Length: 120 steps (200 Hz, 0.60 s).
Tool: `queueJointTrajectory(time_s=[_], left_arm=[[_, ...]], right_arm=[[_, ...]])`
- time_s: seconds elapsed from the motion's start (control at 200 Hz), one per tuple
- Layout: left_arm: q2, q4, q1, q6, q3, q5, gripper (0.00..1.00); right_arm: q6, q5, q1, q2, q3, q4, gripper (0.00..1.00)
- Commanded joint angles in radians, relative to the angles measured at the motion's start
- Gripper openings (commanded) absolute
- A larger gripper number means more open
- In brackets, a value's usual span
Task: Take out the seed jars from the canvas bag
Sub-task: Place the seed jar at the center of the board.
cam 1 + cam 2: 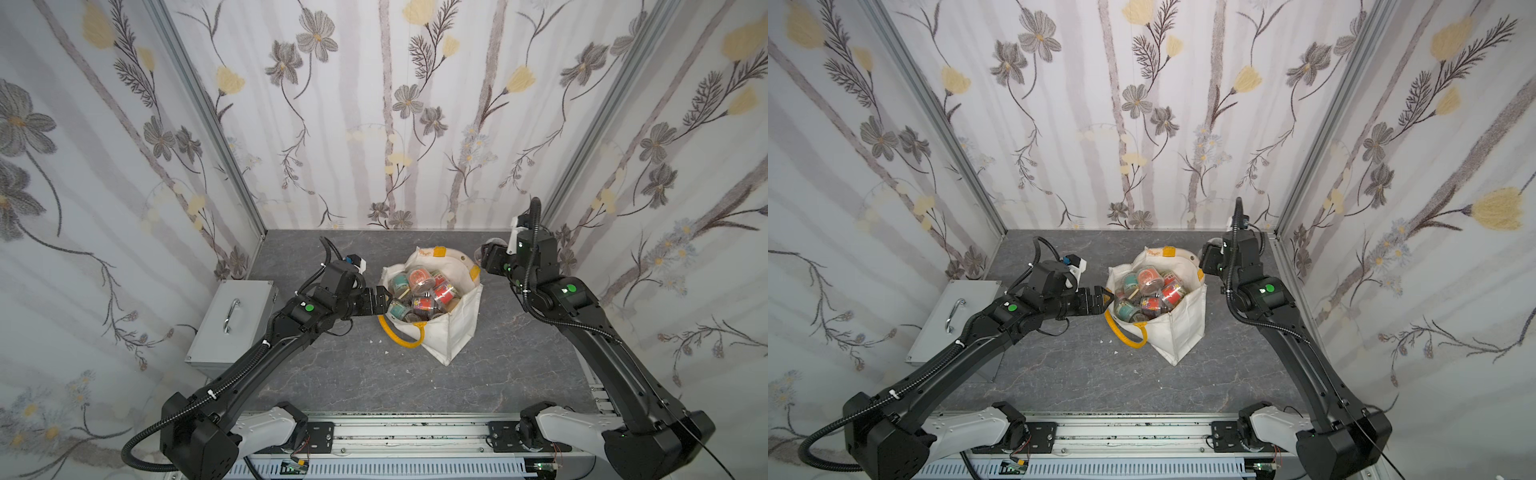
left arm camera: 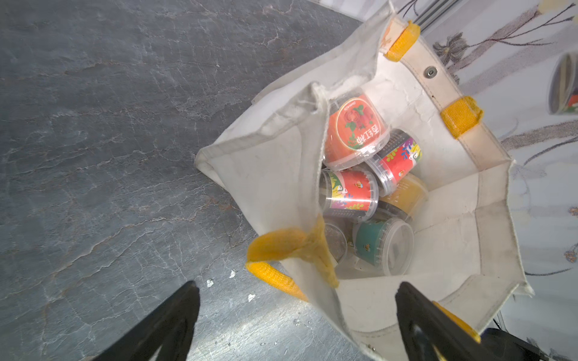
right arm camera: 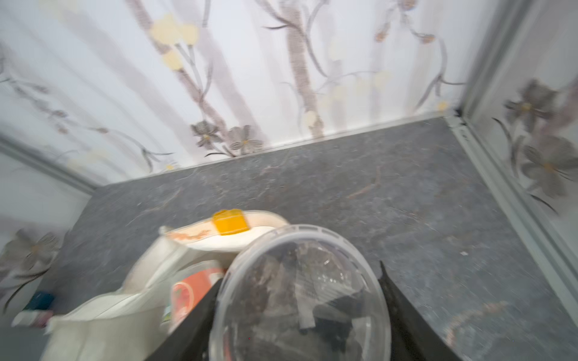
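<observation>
The canvas bag (image 1: 453, 328) stands open mid-table, cream with yellow handles, also in the left wrist view (image 2: 453, 237). Several seed jars (image 1: 419, 286) lie piled inside it; red, teal and yellow labels show on the jars (image 2: 353, 131) in the left wrist view. My left gripper (image 1: 384, 301) is open at the bag's left rim, one finger outside the wall and one inside (image 2: 297, 286). My right gripper (image 3: 300, 287) is shut on a clear seed jar (image 3: 300, 297) with dark contents. That gripper holds it in the air by the bag's far right corner (image 1: 484, 253).
A grey metal box (image 1: 232, 320) with a handle lies at the left wall, under my left arm. Small white bits (image 1: 378, 338) lie on the dark stone tabletop near the bag's yellow handle (image 1: 405, 338). Patterned walls close in three sides.
</observation>
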Motion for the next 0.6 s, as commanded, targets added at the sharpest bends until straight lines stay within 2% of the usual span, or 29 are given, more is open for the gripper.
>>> queueJointTrajectory(time_s=[0.0,0.11,0.295,0.595], left_arm=[[-0.003,-0.003,0.009,0.014,0.019,-0.021,1.0],[0.001,0.0,0.02,0.016,0.026,-0.023,1.0],[0.0,0.004,0.028,0.004,0.027,-0.025,1.0],[-0.025,-0.005,0.034,0.013,0.013,-0.005,1.0]], right_arm=[[0.069,0.114,-0.089,-0.072,-0.116,-0.04,0.64],[0.082,0.214,-0.116,-0.108,-0.262,0.023,0.64],[0.126,0.198,-0.127,-0.015,-0.426,0.197,0.66],[0.159,0.192,-0.133,0.21,-0.488,0.371,0.66]])
